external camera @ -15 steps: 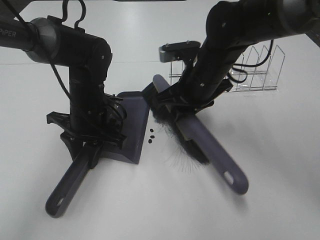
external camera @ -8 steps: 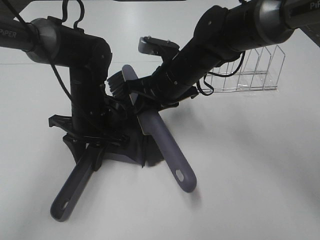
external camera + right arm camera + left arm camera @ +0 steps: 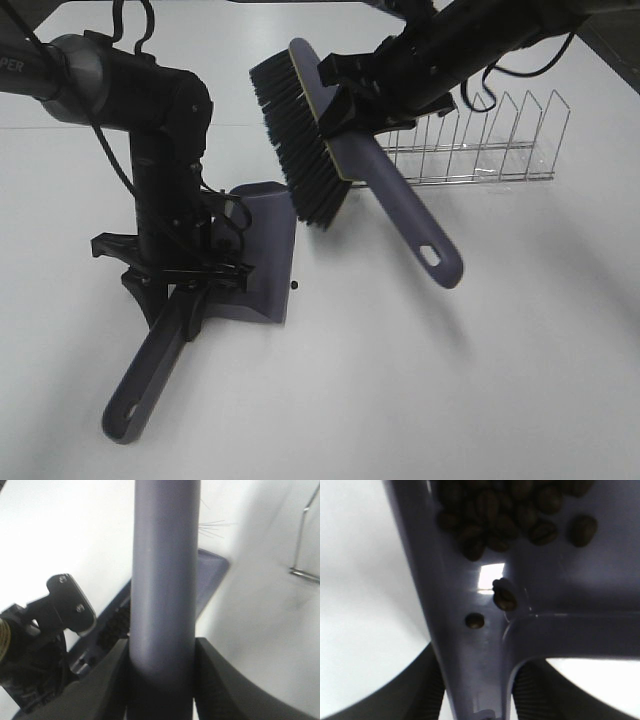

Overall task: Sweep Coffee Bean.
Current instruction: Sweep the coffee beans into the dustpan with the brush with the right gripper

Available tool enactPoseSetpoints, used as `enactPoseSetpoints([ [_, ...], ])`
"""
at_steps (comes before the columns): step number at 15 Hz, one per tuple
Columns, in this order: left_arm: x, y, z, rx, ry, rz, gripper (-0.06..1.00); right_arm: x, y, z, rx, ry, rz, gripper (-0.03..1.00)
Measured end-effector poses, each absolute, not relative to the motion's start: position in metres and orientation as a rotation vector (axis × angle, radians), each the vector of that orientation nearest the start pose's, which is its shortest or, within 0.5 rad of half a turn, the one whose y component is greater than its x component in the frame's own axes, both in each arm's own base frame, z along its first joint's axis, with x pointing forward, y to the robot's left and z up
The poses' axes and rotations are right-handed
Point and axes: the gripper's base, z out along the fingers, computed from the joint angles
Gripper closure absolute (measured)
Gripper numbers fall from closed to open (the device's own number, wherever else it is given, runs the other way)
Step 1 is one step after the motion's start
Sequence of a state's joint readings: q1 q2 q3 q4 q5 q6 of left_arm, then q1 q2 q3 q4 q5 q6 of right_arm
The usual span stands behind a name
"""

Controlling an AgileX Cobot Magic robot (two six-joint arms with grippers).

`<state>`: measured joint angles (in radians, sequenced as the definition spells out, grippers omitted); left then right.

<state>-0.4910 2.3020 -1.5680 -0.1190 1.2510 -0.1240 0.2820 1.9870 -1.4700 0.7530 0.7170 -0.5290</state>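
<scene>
The purple dustpan (image 3: 268, 245) rests on the white table, and my left gripper (image 3: 186, 288) is shut on its handle (image 3: 140, 385). In the left wrist view a cluster of coffee beans (image 3: 505, 515) lies inside the dustpan (image 3: 470, 655), with two loose beans nearer the handle, which sits between the left gripper's (image 3: 479, 702) jaws. One stray bean (image 3: 293, 286) lies on the table just off the pan's lip. My right gripper (image 3: 352, 100) is shut on the brush handle (image 3: 165, 580). It holds the brush (image 3: 298, 140) tilted in the air above the pan, bristles facing left.
A clear wire rack (image 3: 480, 150) stands at the back right, behind the brush handle's free end (image 3: 438, 262). The rack's wire (image 3: 304, 530) and the dustpan's corner (image 3: 212, 575) also show in the right wrist view. White tabletop (image 3: 450, 400) lies in front.
The brush swept left across the pan's lip and then rose clear of the table. The few beans that lay in front of the pan are gone but one. The left arm barely moved.
</scene>
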Motion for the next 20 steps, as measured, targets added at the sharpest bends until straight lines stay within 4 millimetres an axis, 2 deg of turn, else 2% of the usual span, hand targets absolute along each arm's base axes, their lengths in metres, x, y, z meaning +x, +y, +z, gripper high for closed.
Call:
enactPoseSetpoints([
  [2,0.355,-0.189,0.09,0.492,3.447,-0.012,0.58,0.392,0.144,0.234,-0.472,2.585,0.553,0.66],
  [3,0.359,-0.181,0.092,0.511,3.412,0.07,0.58,0.383,0.132,0.244,-0.455,2.667,0.401,0.66],
  [5,0.358,-0.183,0.092,0.517,3.395,0.144,0.58,0.381,0.129,0.242,-0.466,2.709,0.343,0.66],
  [7,0.353,-0.191,0.09,0.564,3.389,0.178,0.59,0.38,0.135,0.235,-0.482,2.729,0.334,0.66],
  [10,0.342,-0.209,0.088,0.654,3.381,0.2,0.59,0.382,0.163,0.2,-0.569,2.764,0.324,0.66],
  [12,0.341,-0.211,0.086,0.652,3.39,0.185,0.59,0.38,0.188,0.17,-0.648,2.785,0.319,0.66],
  [13,0.341,-0.211,0.085,0.653,3.396,0.189,0.59,0.379,0.198,0.159,-0.669,2.786,0.323,0.66],
  [14,0.341,-0.212,0.085,0.652,3.398,0.187,0.59,0.379,0.207,0.157,-0.645,2.763,0.363,0.66],
  [16,0.34,-0.212,0.083,0.644,3.416,0.181,0.59,0.381,0.219,0.151,-0.527,2.738,0.48,0.66],
  [19,0.339,-0.213,0.083,0.631,3.428,0.168,0.59,0.387,0.226,0.15,-0.373,2.696,0.658,0.66],
  [20,0.339,-0.213,0.083,0.627,3.433,0.161,0.59,0.392,0.227,0.156,-0.338,2.659,0.741,0.66],
])
